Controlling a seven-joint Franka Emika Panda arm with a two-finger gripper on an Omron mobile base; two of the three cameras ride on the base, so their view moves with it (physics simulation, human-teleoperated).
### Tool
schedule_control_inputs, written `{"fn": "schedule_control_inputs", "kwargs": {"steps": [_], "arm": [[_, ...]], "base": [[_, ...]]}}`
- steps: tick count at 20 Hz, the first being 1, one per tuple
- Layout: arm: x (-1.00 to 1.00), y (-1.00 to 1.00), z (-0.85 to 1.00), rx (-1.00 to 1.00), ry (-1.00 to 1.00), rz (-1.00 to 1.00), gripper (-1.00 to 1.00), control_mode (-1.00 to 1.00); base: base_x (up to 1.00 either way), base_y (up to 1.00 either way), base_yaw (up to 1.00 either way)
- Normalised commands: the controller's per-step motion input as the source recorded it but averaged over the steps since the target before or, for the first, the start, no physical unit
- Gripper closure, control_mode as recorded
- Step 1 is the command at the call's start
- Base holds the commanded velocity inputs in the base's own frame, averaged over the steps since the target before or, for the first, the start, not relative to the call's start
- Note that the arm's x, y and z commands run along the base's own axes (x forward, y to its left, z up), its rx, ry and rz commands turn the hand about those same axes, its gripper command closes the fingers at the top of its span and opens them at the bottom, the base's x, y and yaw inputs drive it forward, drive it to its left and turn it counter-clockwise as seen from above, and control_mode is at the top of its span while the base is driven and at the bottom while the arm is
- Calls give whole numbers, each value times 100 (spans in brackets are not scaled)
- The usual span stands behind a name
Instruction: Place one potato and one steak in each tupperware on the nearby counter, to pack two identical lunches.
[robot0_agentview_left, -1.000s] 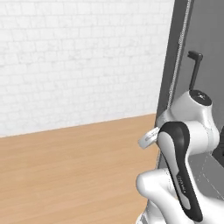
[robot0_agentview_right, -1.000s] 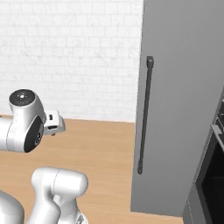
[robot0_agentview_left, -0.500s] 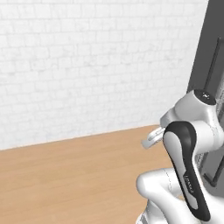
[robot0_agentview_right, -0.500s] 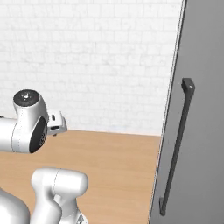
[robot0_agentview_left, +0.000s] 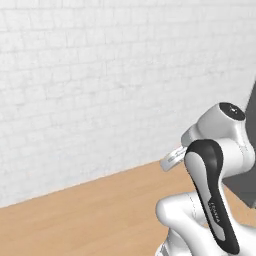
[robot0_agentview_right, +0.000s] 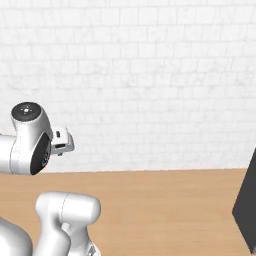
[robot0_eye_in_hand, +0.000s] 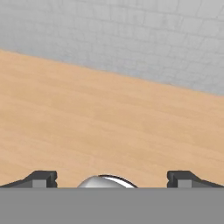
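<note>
The end effector is wide open and holds nothing. Its two dark fingertips stand far apart at the bottom of the hand view. Past them lies a light-brown wooden floor that runs up to a white brick wall. The white arm is folded up close over its base, with its dark-sided elbow raised high. A dark grey panel stands at the right edge of the right base view.
</note>
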Motion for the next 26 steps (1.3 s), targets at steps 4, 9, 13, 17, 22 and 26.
{"fn": "schedule_control_inputs", "kwargs": {"steps": [4, 9, 13, 17, 22, 26], "arm": [[0, 0, 0, 0, 0, 0, -100, 100], [0, 0, 0, 0, 0, 0, -100, 100], [0, 0, 0, 0, 0, 0, -100, 100], [0, 0, 0, 0, 0, 0, -100, 100], [0, 0, 0, 0, 0, 0, -100, 100], [0, 0, 0, 0, 0, 0, -100, 100]], "base": [[45, 55, -88], [56, 67, -83], [68, 99, -67], [59, 55, -71], [23, 1, -94], [28, 0, -97]]}}
